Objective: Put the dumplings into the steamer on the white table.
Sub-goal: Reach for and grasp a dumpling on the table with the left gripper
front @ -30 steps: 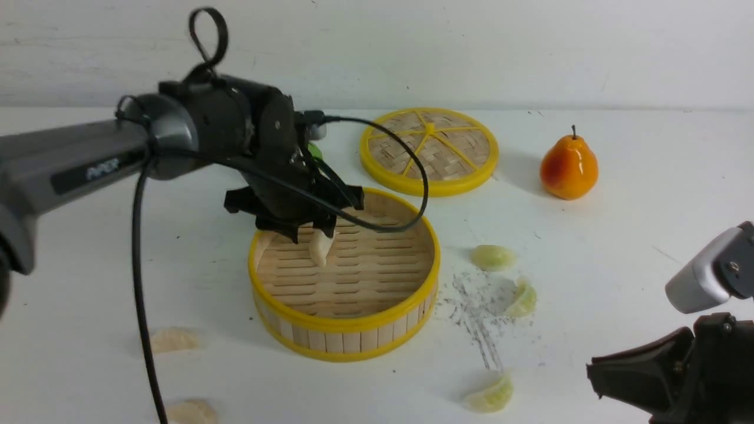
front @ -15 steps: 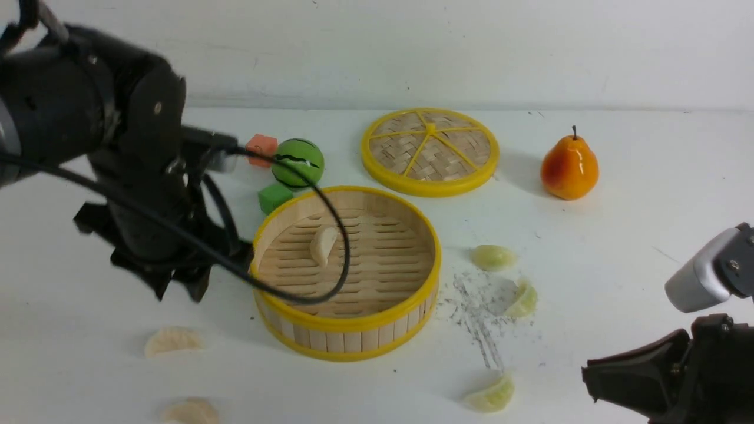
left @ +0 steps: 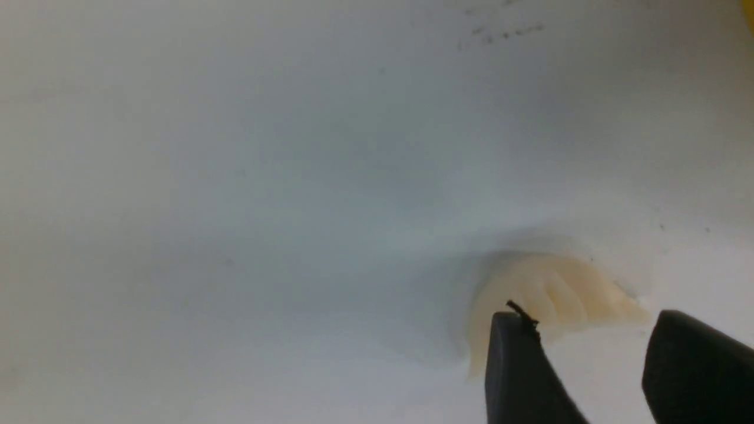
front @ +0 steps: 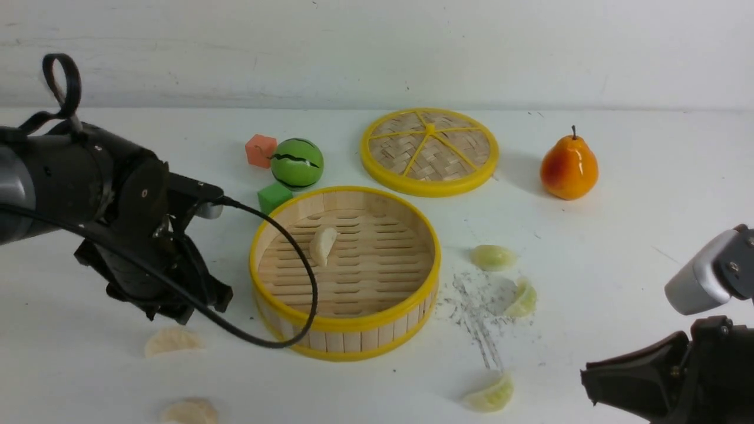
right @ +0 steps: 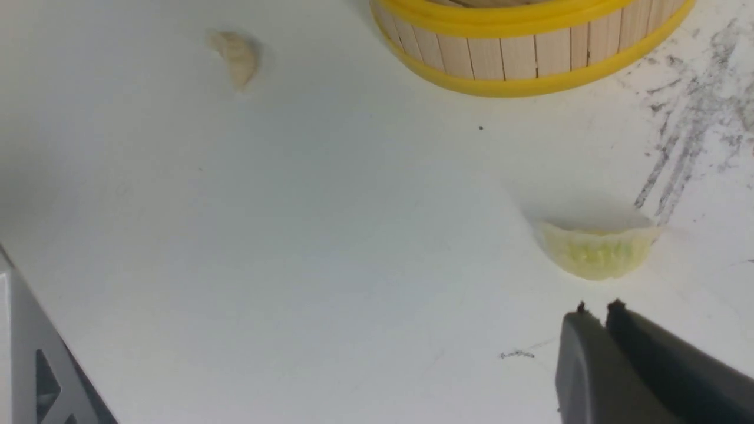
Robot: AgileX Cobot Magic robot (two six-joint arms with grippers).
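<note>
The steamer stands mid-table on the white table, with one cream dumpling on its slatted floor. Two cream dumplings lie front left. Three green dumplings lie to the steamer's right. My left gripper is open and empty just above the farther cream dumpling, its tips straddling the dumpling's edge. My right gripper is shut and empty, just short of the front green dumpling.
The woven lid lies behind the steamer. A pear stands back right. A green ball, an orange cube and a green cube sit behind the steamer's left side. My left arm's cable hangs over the steamer's rim.
My left gripper let the cream dumpling go in the steamer, then swung left and down over a cream dumpling on the table. My right arm has barely moved.
</note>
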